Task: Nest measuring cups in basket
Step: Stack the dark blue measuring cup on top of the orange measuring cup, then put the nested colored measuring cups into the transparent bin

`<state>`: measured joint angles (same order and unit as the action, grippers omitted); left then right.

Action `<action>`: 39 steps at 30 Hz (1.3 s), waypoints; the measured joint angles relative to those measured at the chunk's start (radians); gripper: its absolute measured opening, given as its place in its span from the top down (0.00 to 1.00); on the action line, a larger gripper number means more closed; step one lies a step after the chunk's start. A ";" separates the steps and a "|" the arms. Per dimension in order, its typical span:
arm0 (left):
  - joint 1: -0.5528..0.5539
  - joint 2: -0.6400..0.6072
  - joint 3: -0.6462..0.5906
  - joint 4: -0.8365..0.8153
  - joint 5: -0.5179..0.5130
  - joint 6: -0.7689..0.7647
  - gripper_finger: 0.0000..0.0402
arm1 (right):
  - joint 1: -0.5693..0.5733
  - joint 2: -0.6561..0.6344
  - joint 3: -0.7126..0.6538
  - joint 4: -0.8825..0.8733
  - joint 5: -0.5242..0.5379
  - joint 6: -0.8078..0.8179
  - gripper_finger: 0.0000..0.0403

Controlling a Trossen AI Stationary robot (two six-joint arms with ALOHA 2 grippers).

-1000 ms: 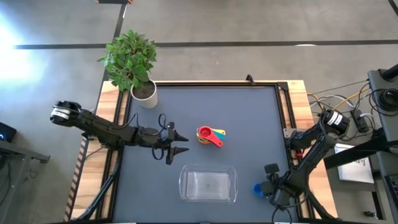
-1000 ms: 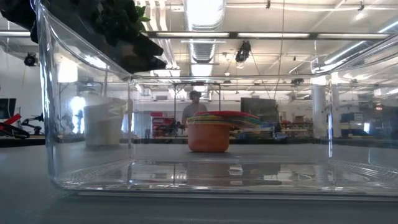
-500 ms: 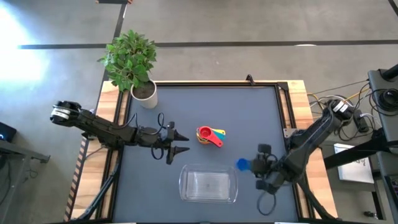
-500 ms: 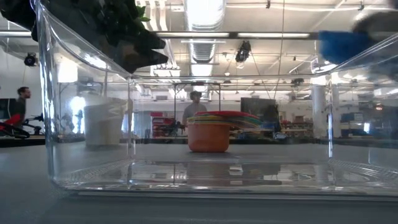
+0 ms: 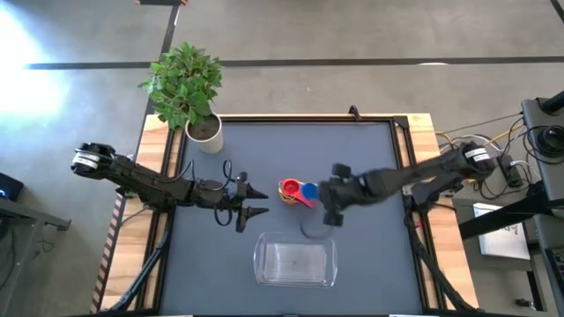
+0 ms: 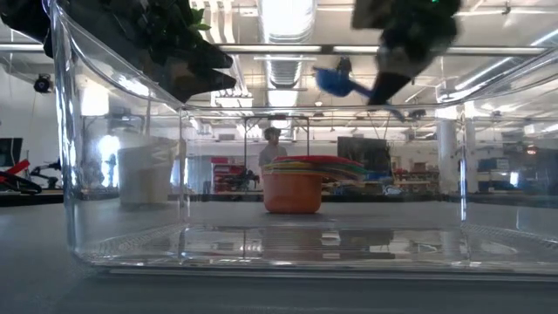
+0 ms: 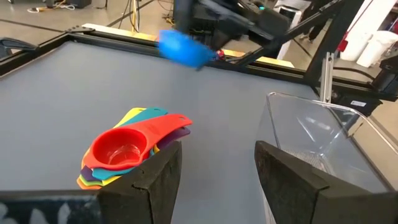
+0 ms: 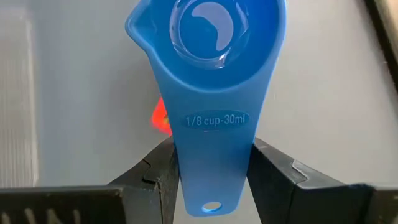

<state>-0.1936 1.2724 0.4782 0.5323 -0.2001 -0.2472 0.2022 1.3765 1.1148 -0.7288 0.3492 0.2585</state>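
A stack of nested measuring cups (image 5: 290, 191), red on top, stands on its base mid-table and also shows in the left wrist view (image 7: 127, 148) and the low view (image 6: 295, 185). The small blue measuring cup (image 5: 308, 190) hangs in the air above the stack's handles, carried by my right gripper (image 5: 324, 195), which is shut on it. The clear basket (image 5: 295, 260) sits on the near side of the stack, with nothing in it. My left gripper (image 5: 252, 202) hovers open to the left of the stack, its fingers (image 7: 155, 180) pointing at it. My right gripper pinches the blue cup's flat handle (image 8: 186, 163) between its two fingers (image 8: 273, 175), toward the free end with the hole (image 8: 211, 205). The fingers come from the table's right and lie along the handle. The cup (image 6: 335, 83) is lifted clear, with its bowl (image 8: 208, 31) open side up and pointing left.
A white pot with a green plant (image 5: 204, 132) stands at the far left corner of the table. A raised black frame (image 5: 401, 158) borders the mat. Cables and equipment lie beyond the right edge. Bare mat lies right of the basket and beyond the stack.
My right gripper has carried the blue cup from the near right corner of the table up and leftward toward the far side, and now holds it above the stack's handles. It has stayed shut on the handle throughout. The stack and the basket have not moved.
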 joint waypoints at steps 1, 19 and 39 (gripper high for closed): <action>0.000 0.000 0.000 0.000 0.000 0.001 0.53 | -0.037 0.014 0.015 0.002 -0.039 -0.020 0.65; 0.000 0.000 -0.001 -0.001 0.000 0.002 0.53 | -0.234 0.354 0.279 -0.131 -0.279 -0.127 0.64; -0.006 0.000 -0.004 -0.001 0.000 0.002 0.53 | -0.233 0.331 0.334 -0.175 -0.278 -0.113 0.33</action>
<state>-0.1997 1.2724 0.4744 0.5312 -0.2001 -0.2451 -0.0304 1.7077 1.4490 -0.9042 0.0708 0.1459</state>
